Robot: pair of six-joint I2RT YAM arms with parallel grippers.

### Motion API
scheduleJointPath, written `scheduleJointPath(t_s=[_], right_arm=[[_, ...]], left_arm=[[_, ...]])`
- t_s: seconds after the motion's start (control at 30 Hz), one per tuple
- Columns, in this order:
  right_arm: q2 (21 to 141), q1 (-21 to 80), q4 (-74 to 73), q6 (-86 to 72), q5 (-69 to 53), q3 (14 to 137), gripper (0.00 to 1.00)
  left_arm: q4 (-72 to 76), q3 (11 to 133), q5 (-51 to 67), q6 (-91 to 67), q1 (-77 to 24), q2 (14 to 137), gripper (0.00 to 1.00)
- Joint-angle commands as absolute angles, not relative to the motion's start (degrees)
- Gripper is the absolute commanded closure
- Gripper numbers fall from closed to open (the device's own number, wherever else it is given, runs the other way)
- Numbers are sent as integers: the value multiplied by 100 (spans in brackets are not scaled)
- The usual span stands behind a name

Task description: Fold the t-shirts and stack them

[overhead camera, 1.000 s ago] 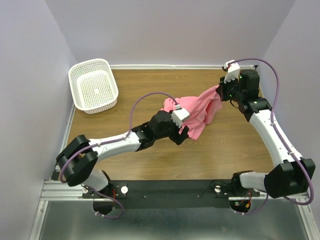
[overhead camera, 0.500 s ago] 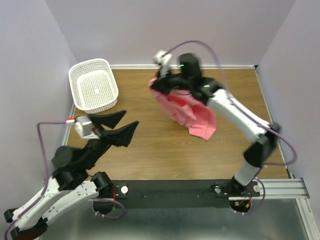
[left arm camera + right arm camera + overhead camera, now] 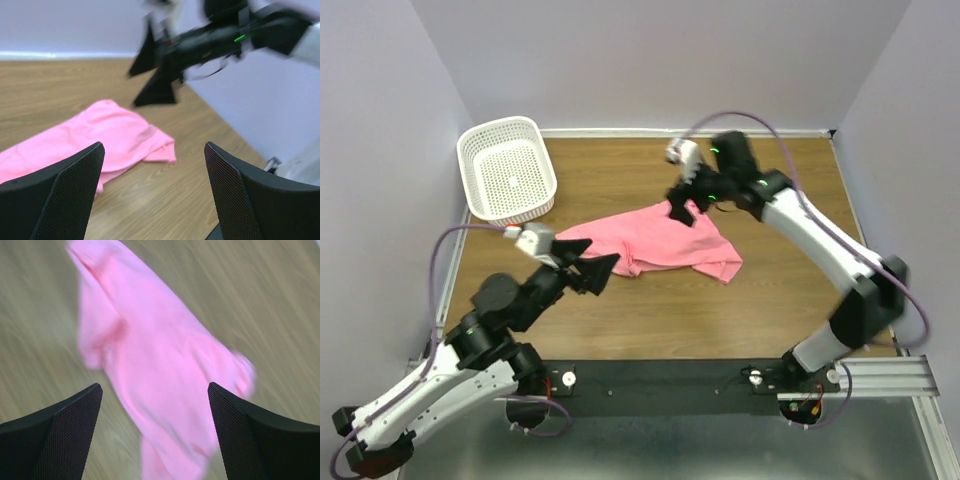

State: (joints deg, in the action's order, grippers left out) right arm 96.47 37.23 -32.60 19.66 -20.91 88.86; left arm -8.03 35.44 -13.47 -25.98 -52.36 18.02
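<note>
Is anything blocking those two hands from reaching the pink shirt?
Nothing visible. The pink t-shirt lies in the open on the table; the right hand hangs open over it, the left hand open beside it. The white basket sits apart.

Tabletop: brown wood-grain laminate, rectangular, grain running left to right.
Back wall: plain pale lavender-grey, matte.
Left wall and right wall: same finish, closing in the tabletop on both sides.
Trim strip: white, along the foot of the back wall where it meets the tabletop.
Mounting rail: slotted aluminium, at the near edge, beside a black plate.
Metal sheet: grey, dull sheen, below the rail.
Light: even, diffuse, soft shadows only.
</note>
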Motion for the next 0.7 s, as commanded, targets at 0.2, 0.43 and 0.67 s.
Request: scheduleJointPath(t_s=[0.2, 0.43, 0.67], right_arm=[[6891, 1789, -3709, 4553, -2654, 5414, 7], [7760, 835, -3683, 4421, -3366, 5397, 17], [8297, 712, -3683, 4526, -3770, 5519, 20]], left_arm=[[-1098, 4903, -1458, -1749, -5072, 6211, 10], [-360, 4983, -397, -872, -4632, 7838, 23], [-1185, 5730, -835, 271, -4632, 8893, 26]])
